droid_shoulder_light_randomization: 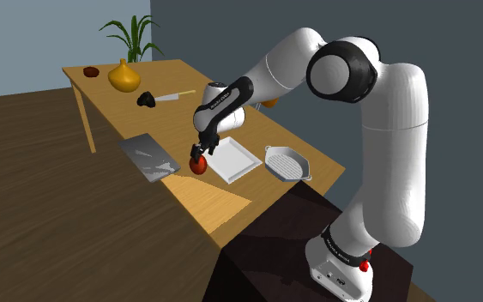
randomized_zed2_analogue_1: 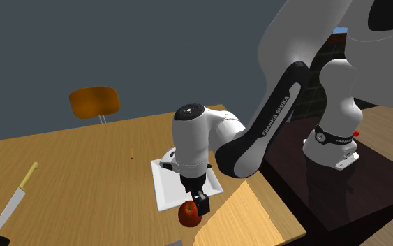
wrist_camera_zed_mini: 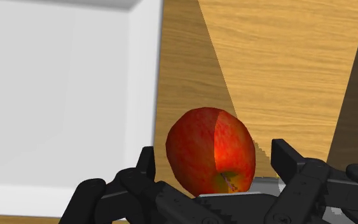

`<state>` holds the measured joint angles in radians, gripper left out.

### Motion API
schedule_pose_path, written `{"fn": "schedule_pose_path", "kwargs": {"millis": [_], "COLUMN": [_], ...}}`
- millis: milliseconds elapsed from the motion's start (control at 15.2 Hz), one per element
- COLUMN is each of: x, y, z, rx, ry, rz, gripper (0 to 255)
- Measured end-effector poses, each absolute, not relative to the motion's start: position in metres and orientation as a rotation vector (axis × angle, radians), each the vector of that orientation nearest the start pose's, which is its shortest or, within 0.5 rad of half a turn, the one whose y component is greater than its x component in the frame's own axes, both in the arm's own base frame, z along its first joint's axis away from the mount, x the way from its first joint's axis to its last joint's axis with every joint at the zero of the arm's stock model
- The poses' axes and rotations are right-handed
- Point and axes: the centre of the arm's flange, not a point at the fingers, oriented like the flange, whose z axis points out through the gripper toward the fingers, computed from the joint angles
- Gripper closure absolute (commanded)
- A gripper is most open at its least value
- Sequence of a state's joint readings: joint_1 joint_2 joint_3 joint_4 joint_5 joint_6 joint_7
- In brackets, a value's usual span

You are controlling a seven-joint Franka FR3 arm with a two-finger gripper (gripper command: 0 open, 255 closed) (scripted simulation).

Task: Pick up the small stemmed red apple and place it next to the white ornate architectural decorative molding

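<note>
The small red apple [droid_shoulder_light_randomization: 198, 165] sits near the table's front edge, between a flat grey panel with pale relief ornament, the molding [droid_shoulder_light_randomization: 149, 157], and a white square tray [droid_shoulder_light_randomization: 233, 159]. My black gripper [droid_shoulder_light_randomization: 200, 153] points down right over the apple. In the wrist view the apple [wrist_camera_zed_mini: 210, 153] lies between my fingers, stem end toward the camera. A narrow gap shows between it and each finger. In the second exterior view the fingertips [randomized_zed2_analogue_1: 200, 203] reach only the upper part of the apple [randomized_zed2_analogue_1: 189, 214].
A grey octagonal dish [droid_shoulder_light_randomization: 286, 163] lies beyond the tray, toward the stand. Farther back on the wooden table [droid_shoulder_light_randomization: 111, 99] are a yellow gourd-shaped vase [droid_shoulder_light_randomization: 124, 77], a dark bowl [droid_shoulder_light_randomization: 92, 71], a knife [droid_shoulder_light_randomization: 172, 96] and a black lump [droid_shoulder_light_randomization: 146, 99]. An orange chair [randomized_zed2_analogue_1: 94, 101] stands behind.
</note>
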<state>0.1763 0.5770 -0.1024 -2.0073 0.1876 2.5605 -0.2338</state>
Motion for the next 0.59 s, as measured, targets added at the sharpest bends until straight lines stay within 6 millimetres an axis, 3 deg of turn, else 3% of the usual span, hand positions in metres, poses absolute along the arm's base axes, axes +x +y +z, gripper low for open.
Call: {"fn": "schedule_pose_path", "kwargs": {"millis": [132,396,594], "x": [0.6,0.603,0.6], "y": [0.041,0.04,0.04], "z": [0.17,0.207,0.213], "rx": [-3.084,-3.084,-3.084], "ry": [-0.256,-0.256,-0.256], "rz": [0.021,0.019,0.02], "gripper": [0,0,0]}}
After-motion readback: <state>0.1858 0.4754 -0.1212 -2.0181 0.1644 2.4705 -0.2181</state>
